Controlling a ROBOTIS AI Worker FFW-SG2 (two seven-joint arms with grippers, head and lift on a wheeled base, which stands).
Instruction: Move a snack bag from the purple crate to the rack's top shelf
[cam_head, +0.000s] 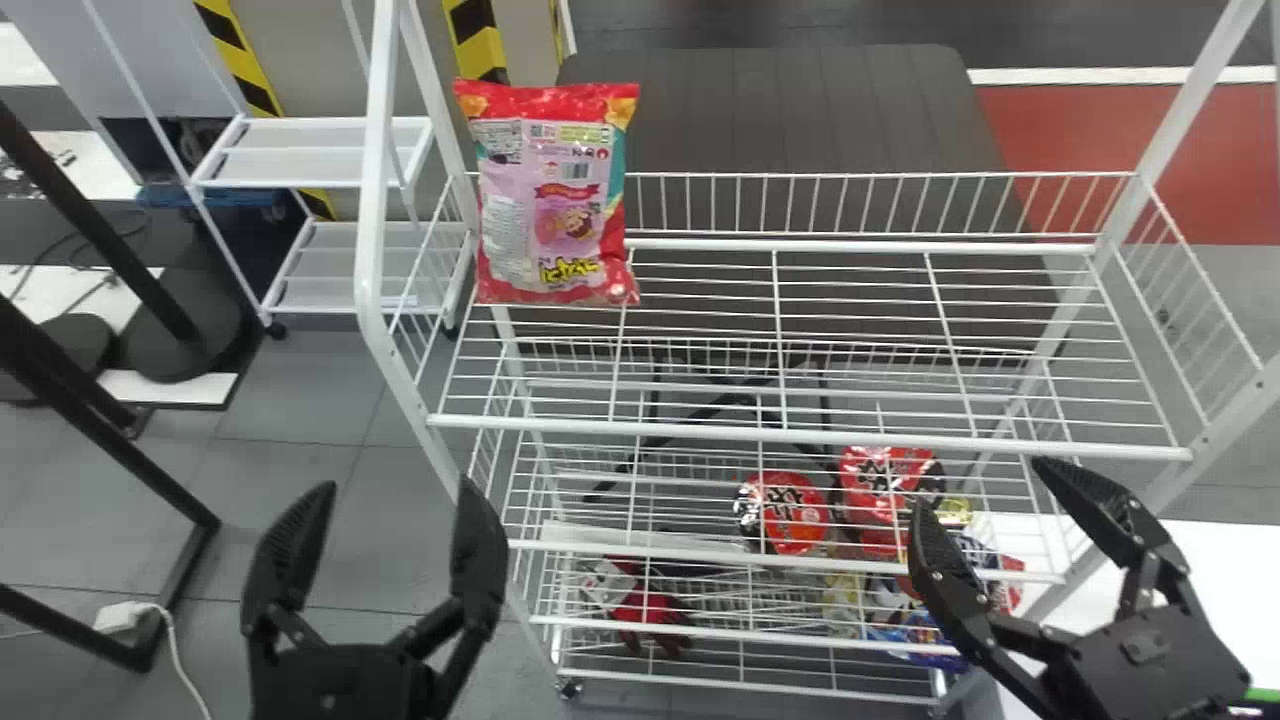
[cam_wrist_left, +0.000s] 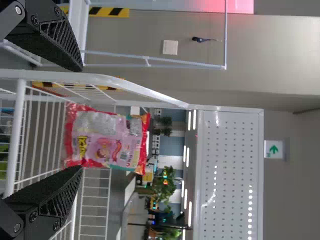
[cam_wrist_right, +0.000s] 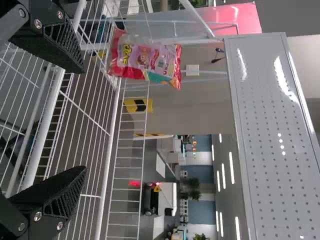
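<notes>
In the head view the snack bag (cam_head: 555, 195), red and pink, stands upright at the left end of the rack's top shelf (cam_head: 800, 436). My left gripper (cam_head: 375, 530) is open in front of the rack's left side, apart from the bag. At the rack's right front, my right gripper (cam_head: 975, 500) stands open with nothing between its fingers. Beyond the open left gripper (cam_wrist_left: 75, 120) in the left wrist view is the bag (cam_wrist_left: 105, 137). The right wrist view has the bag (cam_wrist_right: 145, 59) farther off, past the open right gripper (cam_wrist_right: 80, 120).
Lower rack shelves hold red packages (cam_head: 785, 512) and other bags. A white surface (cam_head: 1215, 580) lies at the right, partly behind my right gripper. Black metal legs (cam_head: 100, 400) and a small white shelf unit (cam_head: 310, 150) stand to the left.
</notes>
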